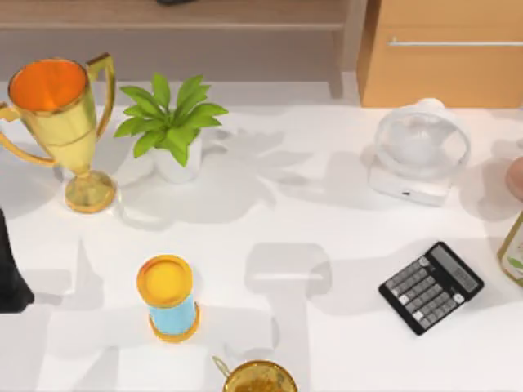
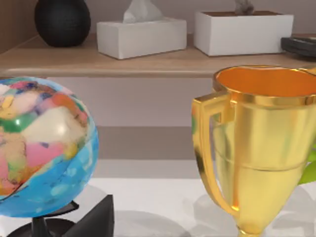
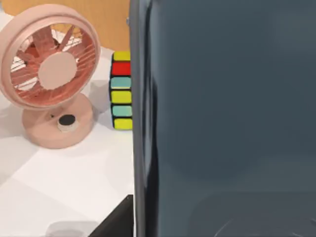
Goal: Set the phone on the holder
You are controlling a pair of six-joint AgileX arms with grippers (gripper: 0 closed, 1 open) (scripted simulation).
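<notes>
step: carrying phone (image 3: 227, 118) to holder | right fingers: seemingly holding phone, upright beside pink fan (image 3: 49, 74) | left fingers: cannot tell | next: find holder, lower phone onto it

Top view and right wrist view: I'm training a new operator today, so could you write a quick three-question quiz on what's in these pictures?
1. True or false: the calculator lies on the top view's left side of the table.
2. In the top view, what stands right next to the gold trophy? A) a potted plant B) a kettle C) a stapler
3. In the right wrist view, what colour is the fan that stands farther off than the phone?

Key: 1 false, it is on the right side. 2 A. 3 pink.
</notes>
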